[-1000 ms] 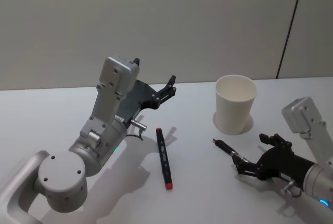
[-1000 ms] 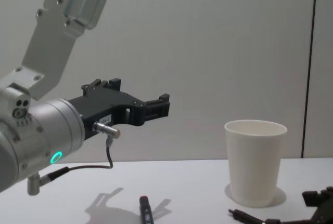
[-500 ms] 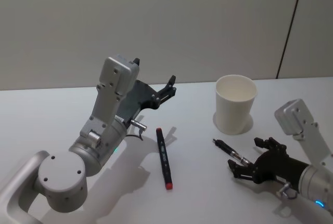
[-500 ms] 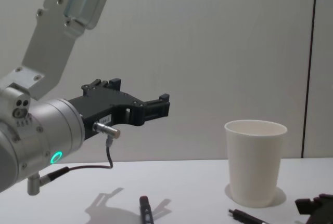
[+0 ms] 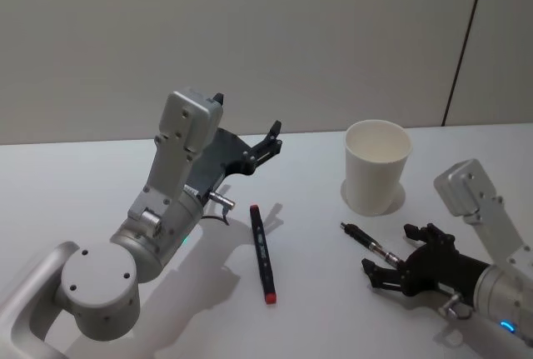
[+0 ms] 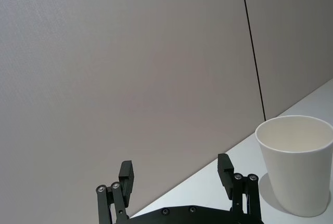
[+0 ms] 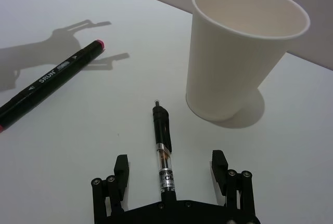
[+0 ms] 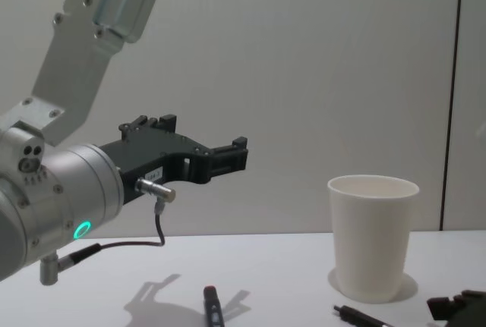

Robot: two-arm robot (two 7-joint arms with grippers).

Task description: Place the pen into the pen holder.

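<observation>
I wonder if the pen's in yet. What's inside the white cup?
Only bare white wall shows inside the pen holder; its bottom is hidden. The thin pen lies outside on the table.

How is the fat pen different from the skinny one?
The fat marker is thicker, black with a red end; the skinny pen has a clear middle. The marker lies alone; the skinny pen lies between the right gripper's open fingers, close to the paper cup. Both lie flat on the table, outside the cup.
</observation>
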